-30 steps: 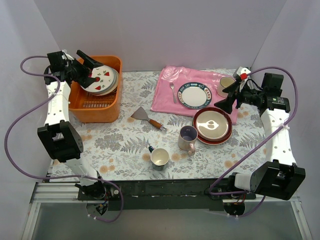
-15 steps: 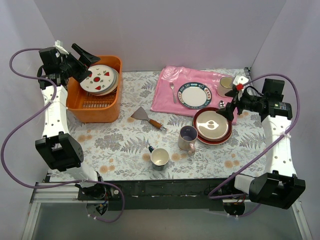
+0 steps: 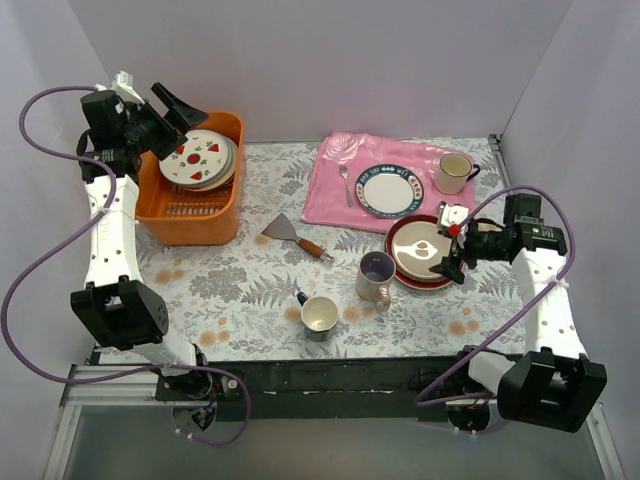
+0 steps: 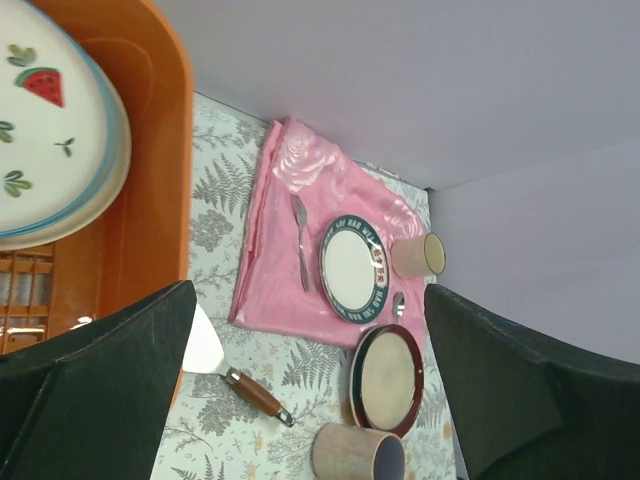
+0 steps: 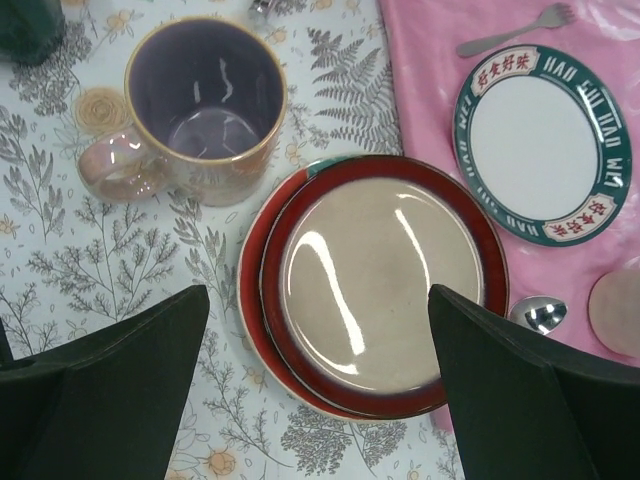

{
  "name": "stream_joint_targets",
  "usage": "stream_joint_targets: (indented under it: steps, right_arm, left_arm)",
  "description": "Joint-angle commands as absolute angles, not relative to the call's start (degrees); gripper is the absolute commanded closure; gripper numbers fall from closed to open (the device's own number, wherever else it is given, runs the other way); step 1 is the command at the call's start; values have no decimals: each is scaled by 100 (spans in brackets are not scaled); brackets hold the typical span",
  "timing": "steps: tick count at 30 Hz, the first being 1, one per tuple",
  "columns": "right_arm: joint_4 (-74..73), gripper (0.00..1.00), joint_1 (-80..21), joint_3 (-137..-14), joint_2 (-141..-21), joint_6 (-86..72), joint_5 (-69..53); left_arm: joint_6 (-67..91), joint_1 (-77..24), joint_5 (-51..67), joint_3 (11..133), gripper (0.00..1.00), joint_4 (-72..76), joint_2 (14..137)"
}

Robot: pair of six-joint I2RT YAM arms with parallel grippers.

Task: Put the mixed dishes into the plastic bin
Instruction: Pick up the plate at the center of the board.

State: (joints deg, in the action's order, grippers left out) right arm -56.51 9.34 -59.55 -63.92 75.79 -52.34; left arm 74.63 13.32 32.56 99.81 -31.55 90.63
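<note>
Right gripper (image 3: 450,243) swung down from the cream mug (image 3: 455,172) to hover over the red-rimmed plate (image 5: 252,330), jaws wide, empty. Left gripper (image 3: 185,128) gaped empty above the plastic bin (image 3: 190,232), fruit plate (image 3: 200,160) inside. Best to pinch the plate rim away from the lilac mug (image 3: 377,275) crowding it. Spatula (image 3: 290,232) lay along the bin route.

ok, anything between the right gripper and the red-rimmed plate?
Nothing visible. The right gripper hangs open over the red-rimmed plate, whose face is bare. The lilac mug stands close beside its rim and a spoon lies by the opposite edge; neither covers it.
</note>
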Motion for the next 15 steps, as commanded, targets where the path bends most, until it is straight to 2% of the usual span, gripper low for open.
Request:
stream_joint_targets:
  steps: [1,15]
  right_arm:
    - [-5485,3,721,-5521,-6179,8033,-4739]
    - [-2673,12,-834,-3464,-5433,6856,-2602]
  left_arm:
    - [7023,862,3454,9871,2,-3006,8491]
    - [6715,483,3542,8535,2,-2470,7603]
